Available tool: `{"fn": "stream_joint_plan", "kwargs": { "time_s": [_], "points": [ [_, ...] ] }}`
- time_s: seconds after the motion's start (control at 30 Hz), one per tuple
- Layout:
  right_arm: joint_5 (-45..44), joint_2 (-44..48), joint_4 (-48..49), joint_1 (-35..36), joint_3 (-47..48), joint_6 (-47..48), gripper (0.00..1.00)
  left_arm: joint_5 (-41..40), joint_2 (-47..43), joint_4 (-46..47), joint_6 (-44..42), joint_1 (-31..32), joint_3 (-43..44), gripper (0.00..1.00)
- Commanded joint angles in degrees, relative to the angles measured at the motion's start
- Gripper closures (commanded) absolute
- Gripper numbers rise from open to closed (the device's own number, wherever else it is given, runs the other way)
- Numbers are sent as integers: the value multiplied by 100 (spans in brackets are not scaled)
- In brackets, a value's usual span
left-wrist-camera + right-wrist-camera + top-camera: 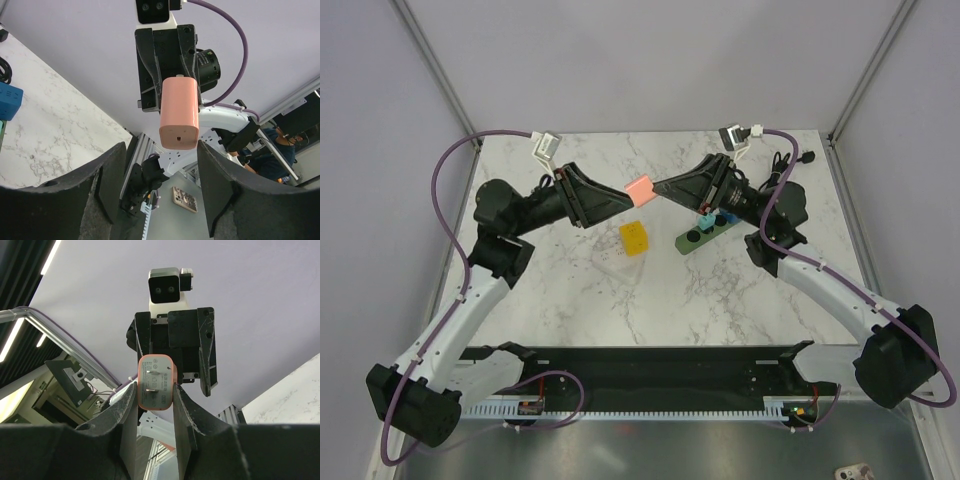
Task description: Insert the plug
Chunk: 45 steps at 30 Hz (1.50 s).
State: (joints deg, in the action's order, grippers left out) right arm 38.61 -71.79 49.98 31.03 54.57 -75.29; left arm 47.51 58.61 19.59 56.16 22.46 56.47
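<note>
Salmon-pink rectangular plastic plug [639, 187] in air, upper middle of frame, pinched by right pincer [663, 188]. 2 metal prongs face right wrist camera. Left pincer [620, 203] spread, facing plug head-on; plug's end shows between its fingers [107, 180], no contact. Below on white marble tabletop [570, 300]: yellow block [633, 239], green socket strip [705, 232] to its right, upper end partly hidden under right arm.

Salmon-pink plug [638, 187]; white, grey-veined marble bench [740, 290]; yellow block [633, 239]; green strip [705, 235]; purple cables [433, 195].
</note>
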Motion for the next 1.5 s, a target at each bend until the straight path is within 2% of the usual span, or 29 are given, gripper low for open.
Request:
{"fn": "stream_joint_plan", "kwargs": {
  "time_s": [0.0,0.23,0.37,0.53,0.6,0.67,0.73,0.8,0.9,0.97,1.03,1.1,1.2,1.23,1.27,1.3,1.33,1.37,1.4,1.47],
  "points": [
    [-64,113,320,35,-34,23,100,-101,-104,378,158,-13,-30,34],
    [-143,69,346,105,-60,23,100,-180,-157,413,132,-13,-83,32],
    [-205,-2,390,228,-104,5,100,-198,-122,545,132,-13,-74,34],
    [-336,-116,557,334,-235,-30,100,-189,-122,800,70,-5,-162,43],
    [-372,-168,705,325,-262,-82,100,-137,-95,870,105,4,-145,50],
    [-398,-256,864,334,-297,-205,100,-58,-25,906,140,13,-127,62],
    [-442,-292,953,343,-332,-197,100,22,36,923,237,31,-119,65],
    [-512,-274,953,343,-359,-144,100,57,45,941,316,39,-171,64],
    [-574,-309,1023,343,-403,-162,100,-4,1,941,343,39,-259,54],
    [-591,-344,1075,343,-420,-205,100,-13,-8,941,352,31,-294,53],
    [-591,-423,1172,343,-447,-241,100,22,28,967,369,39,-285,60],
    [-653,-467,1277,334,-482,-285,100,74,89,976,439,39,-268,64],
    [-662,-494,1339,343,-499,-311,100,180,195,1038,483,39,-250,98],
    [-662,-485,1348,343,-508,-311,99,189,186,1038,466,39,-250,98],
    [-653,-433,1339,343,-526,-303,95,224,177,820,257,39,-224,98],
    [-627,-398,1313,317,-543,-250,79,241,186,505,29,39,-146,98],
    [-531,-345,1287,299,-587,-232,70,259,195,75,-295,39,168,98],
    [-469,-284,1182,264,-614,-189,60,250,247,-1121,-1082,31,389,98],
    [-408,-118,1103,194,-683,-92,40,242,352,-1655,-1507,31,870,98],
    [-258,224,570,88,-754,127,25,6,502,-3207,-2664,13,1312,98]
  ]
}}
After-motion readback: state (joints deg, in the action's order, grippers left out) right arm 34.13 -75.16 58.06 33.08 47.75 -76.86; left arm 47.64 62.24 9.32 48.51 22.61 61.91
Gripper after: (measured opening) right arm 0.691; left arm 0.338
